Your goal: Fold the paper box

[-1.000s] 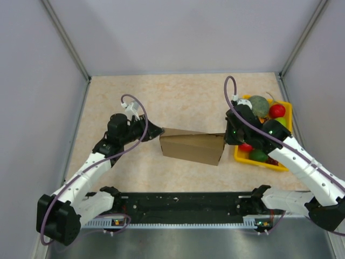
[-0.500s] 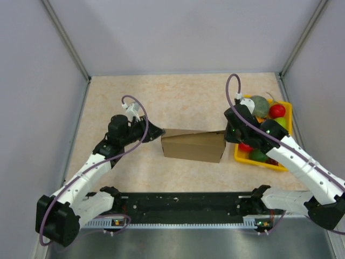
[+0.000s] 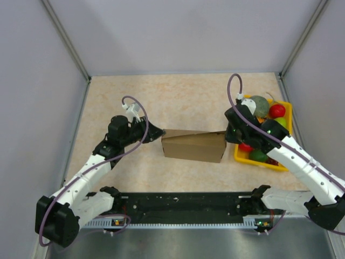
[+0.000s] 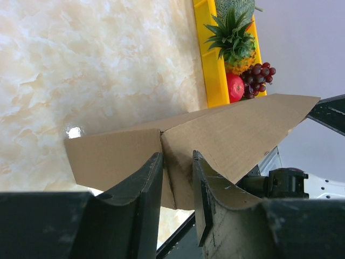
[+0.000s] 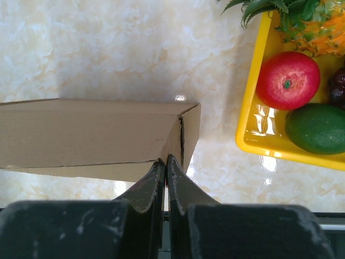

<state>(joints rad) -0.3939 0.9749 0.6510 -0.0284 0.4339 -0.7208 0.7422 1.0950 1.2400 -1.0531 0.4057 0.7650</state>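
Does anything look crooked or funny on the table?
Yes. The paper box looks lopsided: pinched between the left claw and the right claw, it is a slanted wedge, not a squared carton. Nothing has spilled from the yellow tray.

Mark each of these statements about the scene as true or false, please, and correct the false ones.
1. The paper box lies between the left gripper and the right gripper. True.
2. The yellow tray stands on the left arm's side of the box. False: it stands on the right arm's side.
3. The right gripper's jaws are wide open. False: they are shut, at the right end of the box.
4. A red fruit lies in the tray. True.
5. The box rests inside the tray. False: it is on the table, beside the tray.
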